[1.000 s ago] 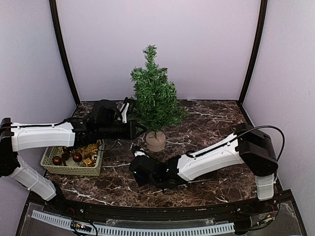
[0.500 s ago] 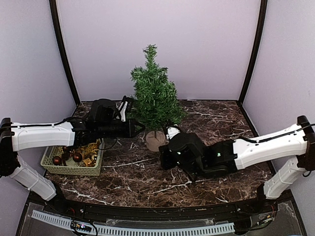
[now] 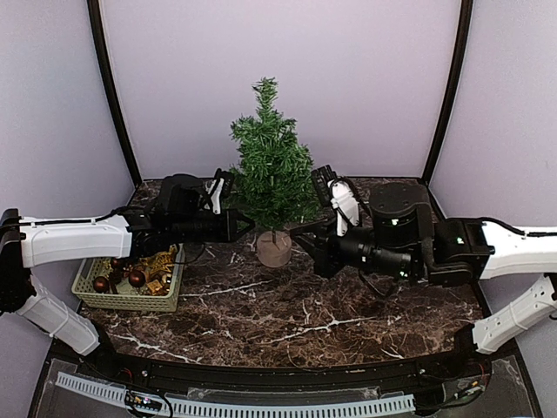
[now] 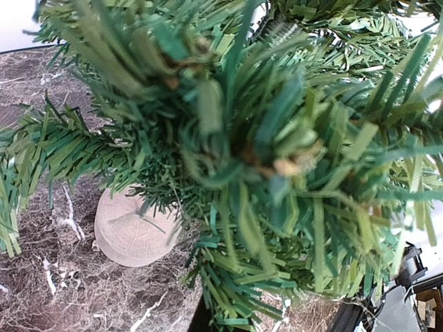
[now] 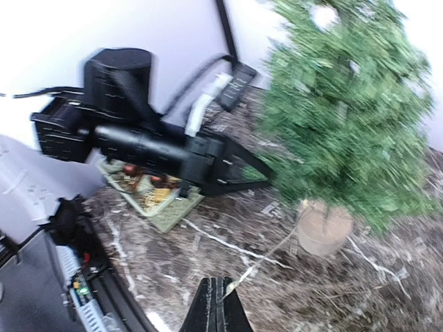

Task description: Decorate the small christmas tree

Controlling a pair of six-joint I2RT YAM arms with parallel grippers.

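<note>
The small christmas tree (image 3: 271,174) stands mid-table on its pale wooden stump (image 3: 274,250). My left gripper (image 3: 250,228) reaches in from the left, its black fingers closed to a point among the lowest branches (image 5: 259,169). Green needles (image 4: 263,173) fill the left wrist view and hide what, if anything, it pinches. My right gripper (image 3: 298,232) hovers just right of the trunk. In the right wrist view it (image 5: 221,294) is shut on a thin pale string (image 5: 273,249) that runs up to the tree near the stump (image 5: 324,228).
A green basket (image 3: 91,292) with dark red balls (image 3: 137,278) and gold trinkets (image 3: 161,266) sits at the left, under the left arm. Purple walls with black corner posts close in the marble table (image 3: 348,313).
The right arm swung up from in front of the stump to the tree's right side, and its gripper closed. The left arm stayed at the tree's lower branches.
</note>
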